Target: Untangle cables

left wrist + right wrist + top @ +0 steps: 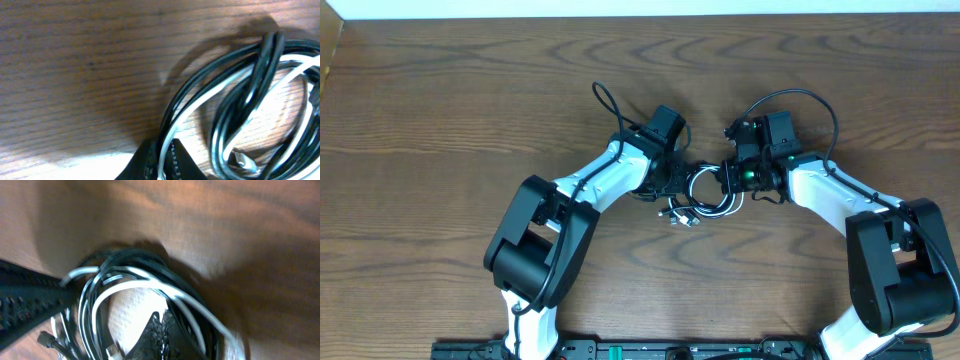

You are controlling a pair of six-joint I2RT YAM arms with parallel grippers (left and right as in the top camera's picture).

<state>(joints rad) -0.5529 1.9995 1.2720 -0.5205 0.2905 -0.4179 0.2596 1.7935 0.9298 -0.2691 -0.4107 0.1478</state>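
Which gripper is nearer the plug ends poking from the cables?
Left. The left gripper sits right beside the plug ends; the right gripper is by the cables on the other side.

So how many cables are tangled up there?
2: a black cable and a white cable, looped together on the table between the left gripper and right gripper. Parts hide under the grippers.

Dark wood-grain table (440,90) spreading beneath the left gripper (672,186) and the right gripper (727,182), pale strip (640,7) along the far edge well beyond both, tan corner (328,50) far out past the left gripper, black rail (620,351) with green lights well behind them.
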